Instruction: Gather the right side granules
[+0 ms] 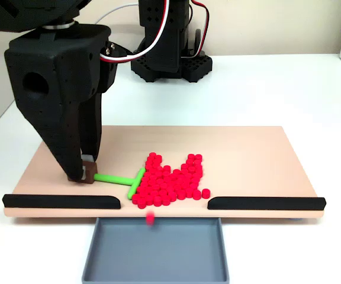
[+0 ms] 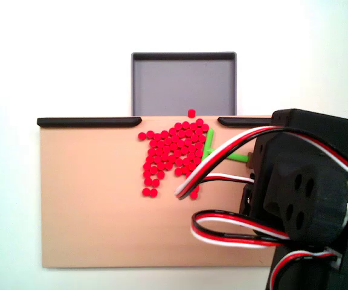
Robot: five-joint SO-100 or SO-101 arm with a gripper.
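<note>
The red granules [image 1: 169,180] lie in a dense patch on the tan board [image 1: 247,154], near the gap between the two black rails; the same patch of granules [image 2: 173,148] shows in both fixed views. One granule [image 1: 150,219] sits at the board's edge over the grey tray [image 1: 155,254]. A green T-shaped stick [image 1: 123,179] rests flat with its crossbar against the patch's left side. My black gripper [image 1: 86,173] is shut on the stick's handle end, fingertips down at the board. In a fixed view the arm body [image 2: 307,193] hides the gripper.
Two black rails [image 1: 61,201] [image 1: 266,203] line the board's front edge with a gap between them above the tray [image 2: 183,81]. The arm's base [image 1: 170,59] stands behind the board. Red, white and black cables [image 2: 222,158] hang over the board.
</note>
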